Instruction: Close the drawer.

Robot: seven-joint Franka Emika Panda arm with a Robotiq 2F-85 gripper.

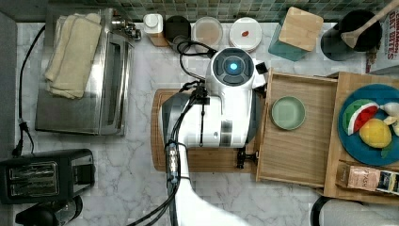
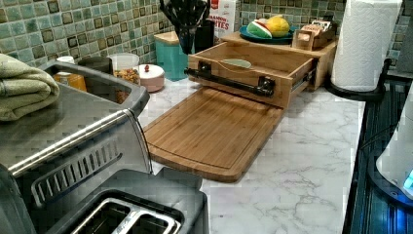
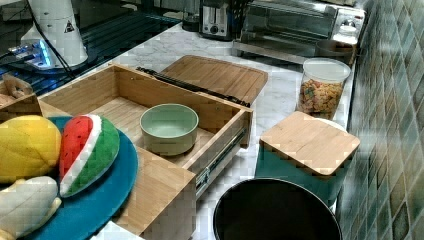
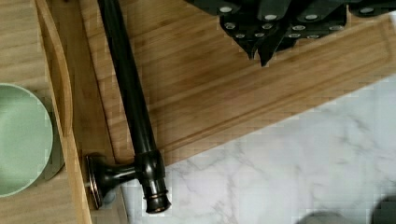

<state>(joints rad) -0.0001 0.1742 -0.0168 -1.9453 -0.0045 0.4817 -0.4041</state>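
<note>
Right of centre in the top view: the drawer [image 1: 301, 150], pulled well out of a light-wood box [image 1: 331, 183] toward the frame's middle. Open too in the left view's upper middle [image 2: 272, 52] and in the right view's centre left [image 3: 85, 92], with metal slide rails bared along the side. Inside, toward the upper part in the top view, a pale green bowl [image 1: 288, 113] upright on the plank bottom [image 3: 169, 125]. Across the front panel, a dark bar handle [image 4: 130, 93] on round mounts [image 2: 229, 80].

Just beside the drawer front, flat on the marble counter [image 1: 141, 188], a darker grooved cutting board [image 2: 214, 131], seen under the handle in the wrist view [image 4: 210, 93].

Above that board, near the handle but apart from it, the gripper [image 4: 260, 53]: tips pressed together, pinching nothing. Dark at the upper middle of the left view as well [image 2: 187, 19]. In the top view, the white arm [image 1: 221, 108] over the board, at the frame's centre.

On the box top, at the top view's right edge, a blue plate [image 1: 346, 141] with a toy watermelon slice [image 1: 360, 115].
</note>
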